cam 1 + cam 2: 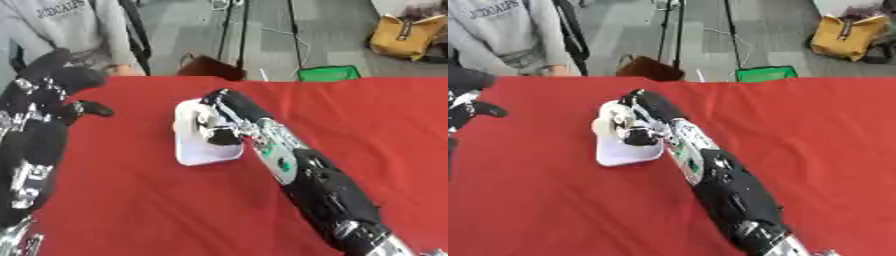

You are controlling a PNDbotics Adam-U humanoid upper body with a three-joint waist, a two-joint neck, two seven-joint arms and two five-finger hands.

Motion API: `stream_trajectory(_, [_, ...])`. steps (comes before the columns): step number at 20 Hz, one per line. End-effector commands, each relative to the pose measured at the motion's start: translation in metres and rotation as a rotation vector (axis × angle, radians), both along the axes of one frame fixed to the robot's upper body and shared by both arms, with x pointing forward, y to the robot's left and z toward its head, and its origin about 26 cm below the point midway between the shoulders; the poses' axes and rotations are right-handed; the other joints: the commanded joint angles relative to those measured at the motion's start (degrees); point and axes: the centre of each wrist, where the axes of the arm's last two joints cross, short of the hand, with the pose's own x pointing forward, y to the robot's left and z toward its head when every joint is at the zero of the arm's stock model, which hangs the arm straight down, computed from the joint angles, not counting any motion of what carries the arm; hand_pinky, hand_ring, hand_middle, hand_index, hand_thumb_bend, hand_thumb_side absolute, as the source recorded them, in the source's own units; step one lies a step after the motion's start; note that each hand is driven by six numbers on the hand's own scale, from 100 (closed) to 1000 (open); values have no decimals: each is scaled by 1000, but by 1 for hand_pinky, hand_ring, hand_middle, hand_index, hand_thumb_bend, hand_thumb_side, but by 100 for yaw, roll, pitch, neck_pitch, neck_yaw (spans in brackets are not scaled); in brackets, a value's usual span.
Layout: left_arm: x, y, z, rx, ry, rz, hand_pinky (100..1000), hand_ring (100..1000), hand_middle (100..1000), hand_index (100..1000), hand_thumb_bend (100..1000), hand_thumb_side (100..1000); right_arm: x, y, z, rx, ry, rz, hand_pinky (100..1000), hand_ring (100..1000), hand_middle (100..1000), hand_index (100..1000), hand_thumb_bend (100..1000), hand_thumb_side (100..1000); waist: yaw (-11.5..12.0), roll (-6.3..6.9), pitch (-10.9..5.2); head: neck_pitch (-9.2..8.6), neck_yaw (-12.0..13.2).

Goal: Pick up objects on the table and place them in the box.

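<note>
A: Nearest first, what do you see?

B: The right arm (328, 195) comes up from the lower right corner, black with silver joints, and runs diagonally across the red worktop (140, 200).

A: And its hand?

B: The right hand (226, 120) lies over a white, flat, rounded-rectangle object (197, 150) near the middle of the worktop. The fingers are curled down over the object's upper part, with the thumb at its right side, and the hand looks closed on a small whitish item above it. The object still appears to rest on the cloth.

A: The other hand?

B: The left hand (48, 95) is raised at the left edge, well apart from the white object. Its fingers are relaxed and spread, the thumb (92, 108) sticking out toward the right, holding nothing.

A: Farther back?

B: Past the far edge, a brown bag (210, 66), a green item (328, 73) and a yellow bag (404, 36) sit on the grey floor.
</note>
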Motion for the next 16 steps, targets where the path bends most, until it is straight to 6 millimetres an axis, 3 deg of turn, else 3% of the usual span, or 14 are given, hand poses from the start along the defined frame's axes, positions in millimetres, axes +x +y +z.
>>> stream_trajectory(1, [-3,-2,9,-1,-38,-17,625,808,715,913,514,602,3,-4,17,11,-89,-15,430,565,623,766,134,347,-8,-1,-90,-72,-20])
stream_trajectory(2, [-3,-2,9,-1,-39,-17,626,808,715,913,514,602,2,-4,18,10,-107,-17,472,603,698,825,266,418,-13,-4,-87,-75,-18])
stream_trajectory(3, [-3,-2,9,0,-39,-17,626,809,715,913,513,602,2,-3,19,-9,-123,-7,537,669,795,911,518,490,-18,-8,-91,-78,-10])
stream_trajectory(5, [-3,-1,9,2,-39,-16,626,809,715,913,513,601,1,-3,19,-48,-139,8,592,719,851,953,648,525,-25,-13,-99,-86,4])
stream_trajectory(8, [-3,-1,9,3,-39,-15,626,809,715,913,514,600,1,-4,20,-79,-143,26,686,788,925,998,695,607,-40,-16,-113,-102,21])
stream_trajectory(16, [-3,-1,9,6,-37,-12,627,810,715,913,515,596,1,-12,29,-41,-152,22,672,785,925,990,663,618,-133,-20,-160,-100,67])
